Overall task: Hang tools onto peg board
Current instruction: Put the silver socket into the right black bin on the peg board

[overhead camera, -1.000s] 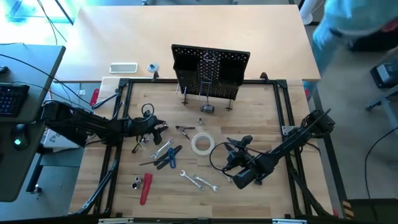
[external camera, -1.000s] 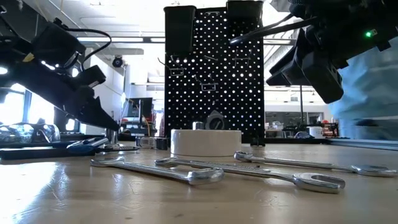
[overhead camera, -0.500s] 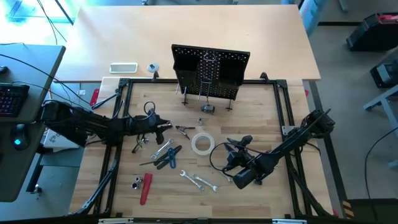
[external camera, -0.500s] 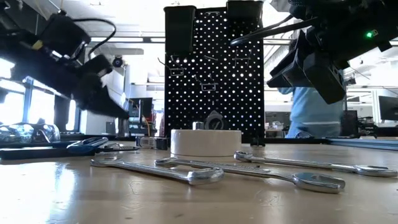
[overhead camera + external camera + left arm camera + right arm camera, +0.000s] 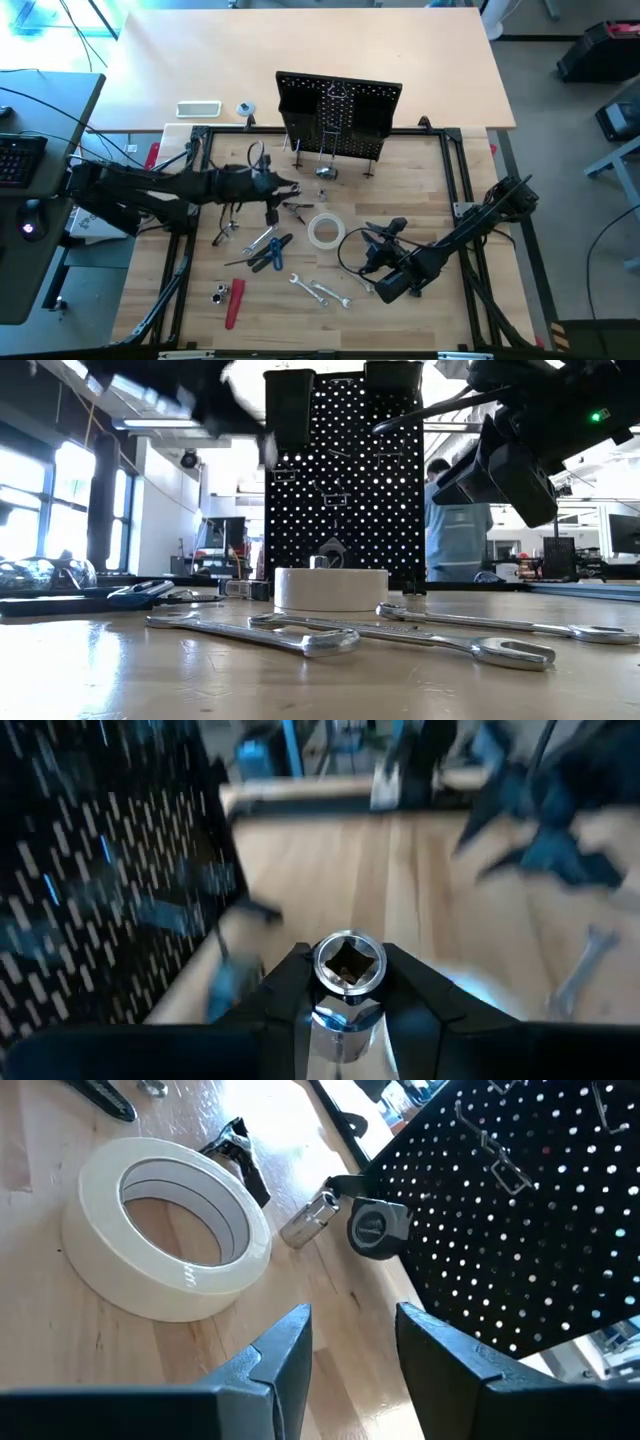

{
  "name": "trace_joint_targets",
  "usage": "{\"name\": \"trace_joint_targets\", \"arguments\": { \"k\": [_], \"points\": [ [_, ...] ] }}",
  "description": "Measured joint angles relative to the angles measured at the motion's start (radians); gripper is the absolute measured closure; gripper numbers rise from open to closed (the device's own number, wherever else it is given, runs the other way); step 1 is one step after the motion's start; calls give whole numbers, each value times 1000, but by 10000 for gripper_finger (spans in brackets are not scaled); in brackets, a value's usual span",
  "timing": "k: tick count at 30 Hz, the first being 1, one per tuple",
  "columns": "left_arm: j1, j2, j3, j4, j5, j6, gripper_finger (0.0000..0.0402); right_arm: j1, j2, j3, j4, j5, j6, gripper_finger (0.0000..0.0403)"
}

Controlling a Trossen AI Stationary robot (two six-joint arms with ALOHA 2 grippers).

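**Left arm reaching, right arm parked**

Left dark six-joint arm stretched across the desk, its two-finger left tool (image 5: 347, 982) clamped on a silver socket (image 5: 348, 963). Right dark arm bent low at the near right, right tool (image 5: 352, 1342) with fingers apart, holding nothing.

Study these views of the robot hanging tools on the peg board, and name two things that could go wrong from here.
1. The left gripper pinches a small silver socket by its smooth round sides; it might slip out on the way.
2. That gripper is near the peg board, which stands on thin legs; a bump could tip it, or knock the tape measure at its foot.
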Motion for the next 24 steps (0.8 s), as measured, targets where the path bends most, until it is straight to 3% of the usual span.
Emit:
{"name": "trace_joint_targets", "arguments": {
  "k": [10,24],
  "points": [
    [20,47,471,-205,-1,169,322,0,0,0,-12,0,63,263],
    [133,452,1065,-483,76,276,322,0,0,0,-3,-50,126,263]
  ]
}}
